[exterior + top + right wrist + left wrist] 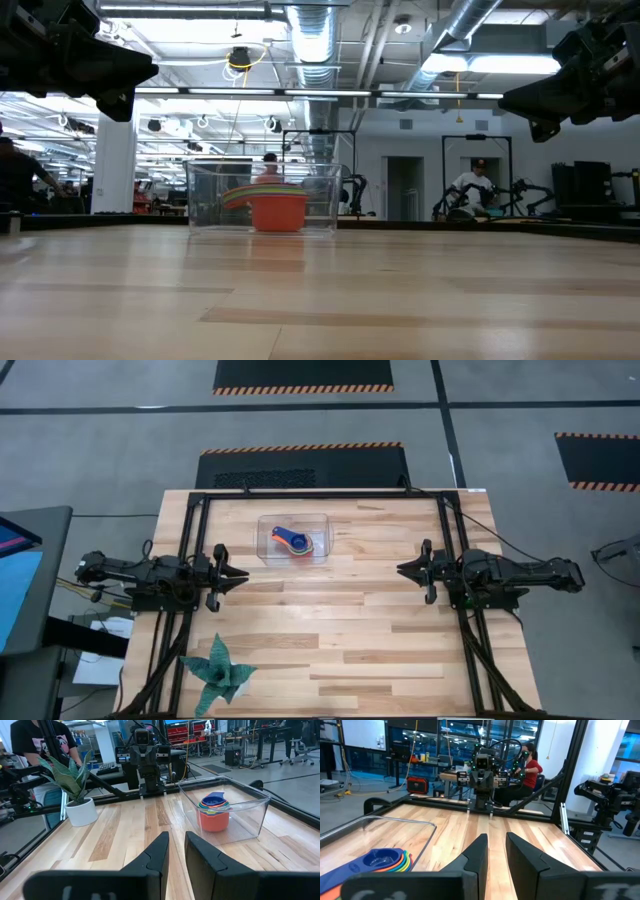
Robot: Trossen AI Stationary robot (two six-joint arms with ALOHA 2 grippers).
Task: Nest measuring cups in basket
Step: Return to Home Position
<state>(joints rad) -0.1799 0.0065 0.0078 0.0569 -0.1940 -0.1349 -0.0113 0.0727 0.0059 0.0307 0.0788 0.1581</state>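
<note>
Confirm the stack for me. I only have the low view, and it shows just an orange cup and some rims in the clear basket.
Observer: From above, a dark blue cup sits on top of the stack inside the basket.
Operator: Give me the arms.
Observer: The left gripper is at the table's left side and the right gripper at its right, both away from the basket.
Operator: Check the fingers.
Observer: Both wrist views show the fingers open with nothing between them.
</note>
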